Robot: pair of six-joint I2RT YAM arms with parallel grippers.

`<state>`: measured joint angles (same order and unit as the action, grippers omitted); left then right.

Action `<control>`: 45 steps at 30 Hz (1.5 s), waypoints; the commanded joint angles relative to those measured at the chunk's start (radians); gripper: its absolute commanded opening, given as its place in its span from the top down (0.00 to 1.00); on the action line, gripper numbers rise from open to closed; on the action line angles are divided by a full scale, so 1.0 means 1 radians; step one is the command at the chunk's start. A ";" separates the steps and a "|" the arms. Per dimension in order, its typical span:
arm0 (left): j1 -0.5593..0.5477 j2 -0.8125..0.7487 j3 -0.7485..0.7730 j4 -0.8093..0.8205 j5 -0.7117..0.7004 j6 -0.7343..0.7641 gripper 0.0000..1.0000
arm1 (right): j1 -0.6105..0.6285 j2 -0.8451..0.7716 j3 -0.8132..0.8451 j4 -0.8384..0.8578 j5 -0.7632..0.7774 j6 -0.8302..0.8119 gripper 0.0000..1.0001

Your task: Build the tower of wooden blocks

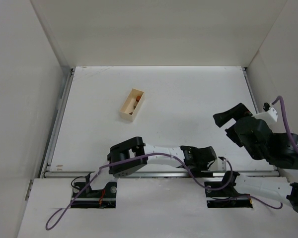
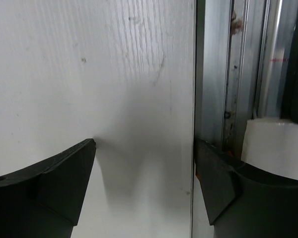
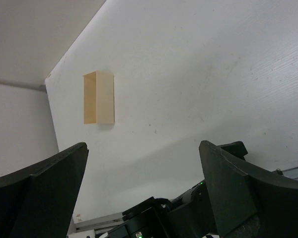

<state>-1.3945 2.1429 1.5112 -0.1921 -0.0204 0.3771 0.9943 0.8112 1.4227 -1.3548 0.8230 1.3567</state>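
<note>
Wood blocks [image 1: 134, 104] lay inside the pale wooden tray [image 1: 124, 114], left of the desk's middle and nearer its far edge, with nothing stacked, so I judged the tower not yet begun and the first reach to be the step in hand. My right gripper [image 3: 143, 146] hung released near the desk's right edge, facing the tray, while my left gripper [image 2: 145, 144] sat low by the near edge, jaws parted on nothing. The next move, I reckoned, called for carrying one open gripper over the tray and nipping a single small block from between its walls.
</note>
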 commanded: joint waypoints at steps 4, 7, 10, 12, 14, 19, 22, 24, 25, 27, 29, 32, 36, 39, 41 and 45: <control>0.025 -0.083 -0.097 -0.116 -0.096 0.013 0.24 | -0.006 -0.007 -0.008 0.006 0.015 -0.016 0.01; 0.035 -0.083 -0.097 -0.116 -0.119 0.013 0.24 | -0.006 0.002 -0.008 0.016 0.015 -0.025 0.01; 0.045 -0.092 -0.106 -0.116 -0.151 0.013 0.24 | -0.006 0.002 -0.008 0.025 0.005 -0.034 0.01; 0.057 -0.115 -0.115 -0.107 -0.164 0.013 0.24 | -0.006 0.011 -0.008 0.025 0.005 -0.034 0.01; 0.068 -0.130 -0.124 -0.098 -0.184 0.002 0.24 | -0.006 0.011 -0.008 0.025 0.005 -0.034 0.01; 0.112 -0.172 -0.134 -0.098 -0.194 0.002 0.24 | -0.006 0.039 -0.008 0.045 -0.013 -0.062 0.01; 0.112 -0.192 -0.134 -0.098 -0.194 0.002 0.24 | -0.006 0.057 -0.008 0.054 -0.034 -0.076 0.01; 0.112 -0.204 -0.144 -0.098 -0.194 0.002 0.24 | -0.006 0.057 -0.017 0.063 -0.044 -0.085 0.01; 0.112 -0.215 -0.144 -0.098 -0.194 0.002 0.24 | -0.006 0.057 -0.018 0.074 -0.057 -0.094 0.01; 0.112 -0.236 -0.144 -0.098 -0.194 -0.010 0.24 | -0.006 0.057 -0.027 0.085 -0.088 -0.117 0.01; 0.121 -0.271 -0.131 -0.108 -0.194 -0.030 0.22 | -0.006 0.027 -0.056 0.095 -0.117 -0.131 0.01; 0.146 -0.305 -0.100 -0.133 -0.173 -0.070 0.21 | -0.006 -0.007 -0.068 0.095 -0.160 -0.131 0.01; 0.215 -0.362 -0.088 -0.171 -0.133 -0.151 0.21 | -0.006 -0.017 -0.041 0.034 -0.196 -0.142 0.01; 0.282 -0.443 -0.168 -0.182 -0.095 -0.179 0.21 | -0.006 0.037 -0.041 -0.027 -0.255 -0.128 0.01; 0.321 -0.527 -0.238 -0.182 -0.104 -0.179 0.21 | -0.006 0.075 -0.074 -0.027 -0.342 -0.128 0.01; 0.428 -0.655 -0.406 -0.182 -0.104 -0.170 0.21 | -0.006 0.125 -0.165 -0.027 -0.461 -0.119 0.01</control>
<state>-1.0286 1.5764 1.1893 -0.3325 -0.1219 0.2348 0.9947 0.9073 1.3048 -1.2934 0.4789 1.2472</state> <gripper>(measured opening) 0.793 0.992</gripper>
